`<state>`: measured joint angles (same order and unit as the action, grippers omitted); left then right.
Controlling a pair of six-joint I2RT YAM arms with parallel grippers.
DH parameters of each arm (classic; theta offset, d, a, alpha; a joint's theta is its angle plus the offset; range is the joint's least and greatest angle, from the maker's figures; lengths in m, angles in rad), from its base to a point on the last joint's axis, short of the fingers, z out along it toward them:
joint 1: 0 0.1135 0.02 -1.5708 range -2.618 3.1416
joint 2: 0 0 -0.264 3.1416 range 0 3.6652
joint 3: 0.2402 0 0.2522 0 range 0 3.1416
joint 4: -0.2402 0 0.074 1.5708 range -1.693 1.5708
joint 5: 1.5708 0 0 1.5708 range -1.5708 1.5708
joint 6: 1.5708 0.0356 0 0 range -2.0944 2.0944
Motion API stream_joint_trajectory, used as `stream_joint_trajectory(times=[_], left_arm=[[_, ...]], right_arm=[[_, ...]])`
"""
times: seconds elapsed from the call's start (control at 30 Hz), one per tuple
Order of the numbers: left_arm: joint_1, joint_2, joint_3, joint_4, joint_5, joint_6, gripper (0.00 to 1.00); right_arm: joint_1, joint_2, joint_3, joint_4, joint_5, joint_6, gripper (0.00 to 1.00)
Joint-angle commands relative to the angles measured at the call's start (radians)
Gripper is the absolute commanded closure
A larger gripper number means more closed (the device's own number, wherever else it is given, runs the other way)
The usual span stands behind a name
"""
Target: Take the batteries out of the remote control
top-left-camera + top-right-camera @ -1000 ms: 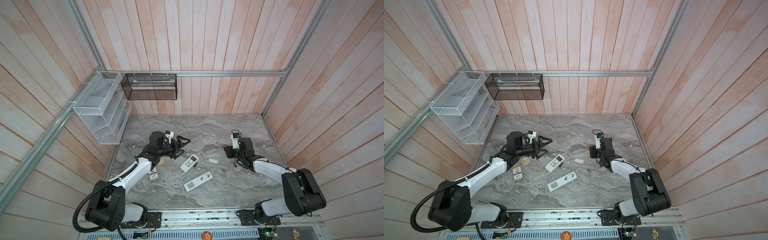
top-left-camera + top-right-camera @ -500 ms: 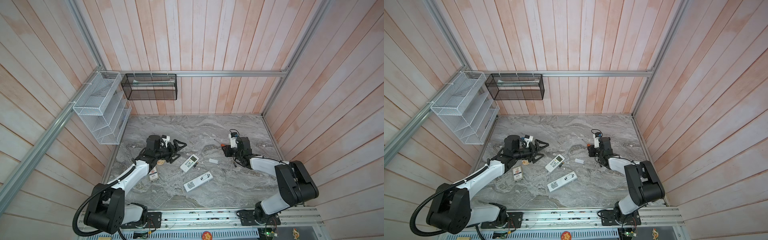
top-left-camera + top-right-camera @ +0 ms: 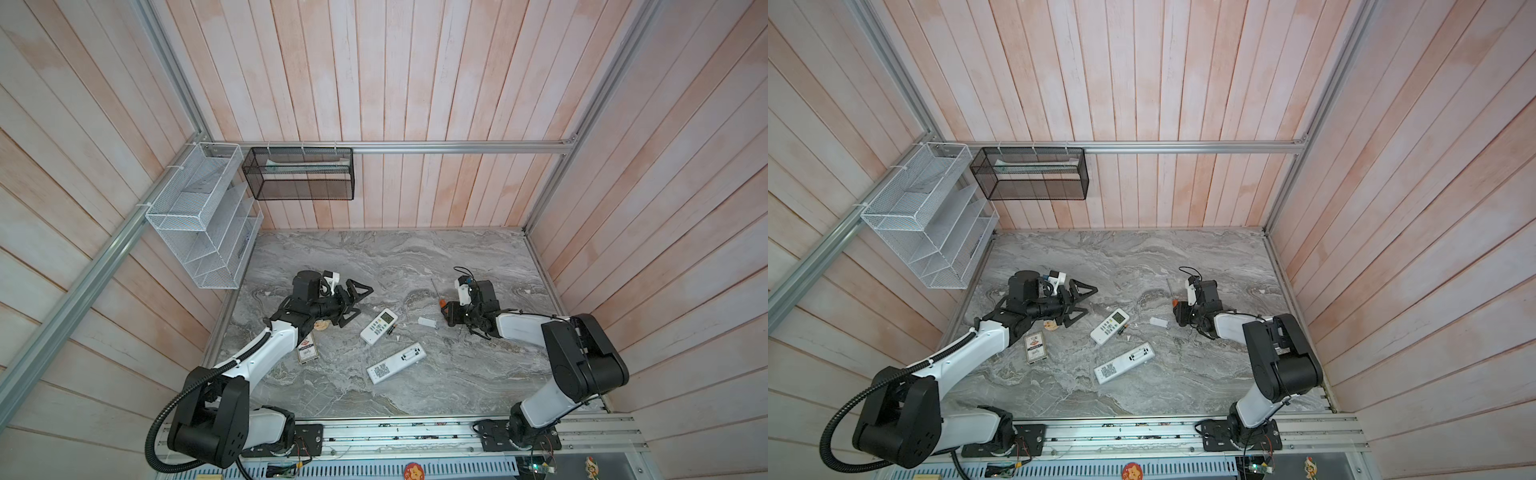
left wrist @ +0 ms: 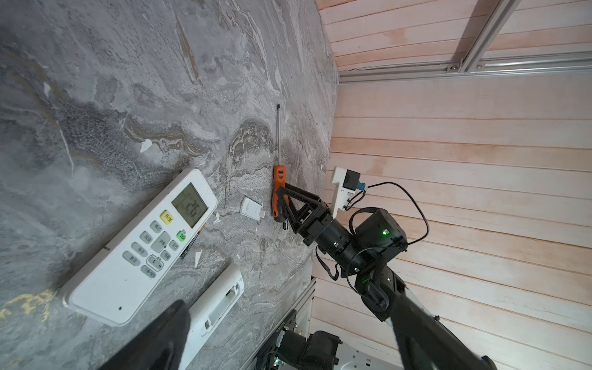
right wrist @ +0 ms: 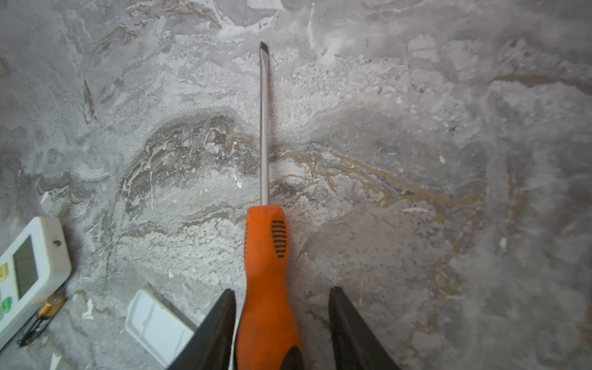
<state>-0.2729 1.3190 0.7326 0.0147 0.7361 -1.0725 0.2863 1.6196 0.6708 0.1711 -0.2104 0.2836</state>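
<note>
**We are setting the screwdriver aside, with one battery already out beside the lit remote.**

Our right gripper [image 5: 282, 290] is standing released, its jaws parted either side of the orange screwdriver [image 5: 266, 256], which is lying flat on the marble table [image 3: 415, 257] at far right. Our left gripper [image 3: 358, 302] is hovering wide open, grasping nothing, just far-left of the display remote [image 3: 378, 326]. One battery [image 5: 51, 304] is lying against that remote's right edge. Next, we are judging, comes lifting clear of the handle and checking the face-down remote [image 3: 396, 363] nearer us. The right wrist view is showing the gap at the handle and the battery's brass end. Both top views are giving only a dark sliver there, but they are showing the near remote's open bay.
</note>
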Motion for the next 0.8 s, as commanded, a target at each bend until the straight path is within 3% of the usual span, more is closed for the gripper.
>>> stream_joint_trajectory(times=[0.0, 0.07, 0.1, 0.13, 0.17, 0.27, 0.4, 0.43, 0.5, 0.63, 0.77], left_arm=[[0.005, -0.006, -0.013, -0.005, -0.004, 0.03, 0.0], [0.005, 0.0, 0.001, -0.028, -0.008, 0.056, 0.0], [0.006, 0.008, 0.016, -0.053, -0.014, 0.08, 0.0], [0.005, 0.012, 0.035, -0.091, -0.023, 0.113, 0.0], [0.005, 0.016, 0.053, -0.121, -0.031, 0.142, 0.0], [0.005, 0.028, 0.104, -0.218, -0.064, 0.238, 0.0], [-0.013, 0.059, 0.191, -0.385, -0.125, 0.417, 0.0], [-0.032, 0.075, 0.229, -0.451, -0.163, 0.485, 0.0], [-0.08, 0.122, 0.32, -0.596, -0.258, 0.609, 0.0], [-0.161, 0.22, 0.436, -0.779, -0.431, 0.759, 0.0], [-0.235, 0.288, 0.51, -0.877, -0.589, 0.875, 0.0]], right_arm=[[-0.001, -0.027, 0.023, -0.083, 0.013, -0.004, 0.42], [-0.001, -0.069, 0.047, -0.112, 0.026, -0.013, 0.32], [-0.001, -0.101, 0.056, -0.117, 0.031, -0.019, 0.21], [-0.001, -0.142, 0.067, -0.116, 0.036, -0.022, 0.04], [-0.002, -0.182, 0.077, -0.113, 0.042, -0.024, 0.02], [0.001, -0.324, 0.098, -0.071, 0.055, 0.006, 0.02], [-0.026, -0.455, 0.087, -0.013, 0.116, 0.269, 0.02], [-0.048, -0.466, 0.09, -0.003, 0.063, 0.311, 0.02], [-0.089, -0.465, 0.109, 0.044, -0.127, 0.303, 0.02], [-0.09, -0.425, 0.282, -0.156, -0.239, 0.203, 0.02], [-0.09, -0.445, 0.323, -0.226, -0.268, 0.174, 0.02]])
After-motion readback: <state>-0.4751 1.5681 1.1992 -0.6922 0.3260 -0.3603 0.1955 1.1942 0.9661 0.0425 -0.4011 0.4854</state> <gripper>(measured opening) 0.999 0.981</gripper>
